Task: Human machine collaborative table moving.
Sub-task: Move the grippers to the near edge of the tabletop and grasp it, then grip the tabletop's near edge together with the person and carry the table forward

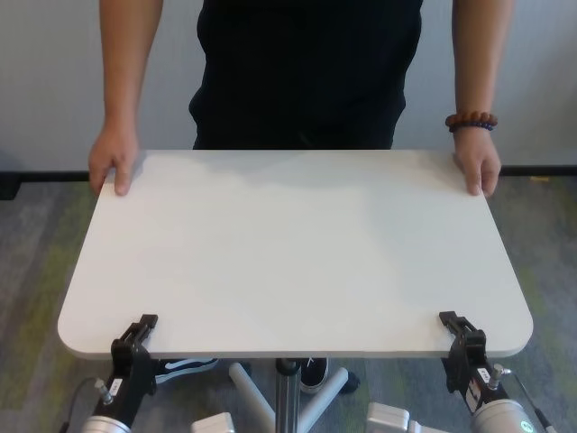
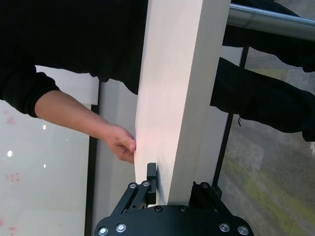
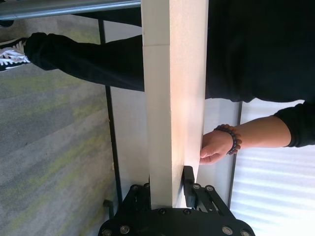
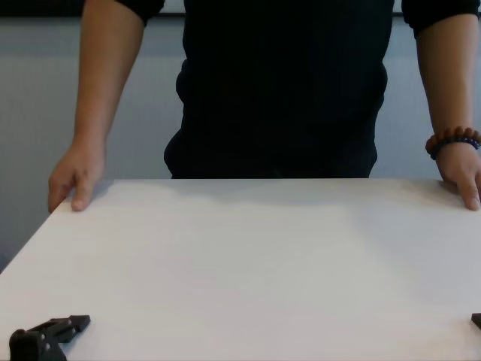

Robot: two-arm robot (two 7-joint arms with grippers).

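White surface, black clothing, grey floor

The surface (image 1: 297, 253) is plain matte white with a pale edge. The human (image 1: 306, 72) wears a black top and a brown beaded bracelet (image 1: 470, 120) with a few dark blue beads. Both end effectors, left (image 1: 137, 336) and right (image 1: 458, 332), are black. The carpet (image 1: 36, 271) is grey, streaked yellow-green.
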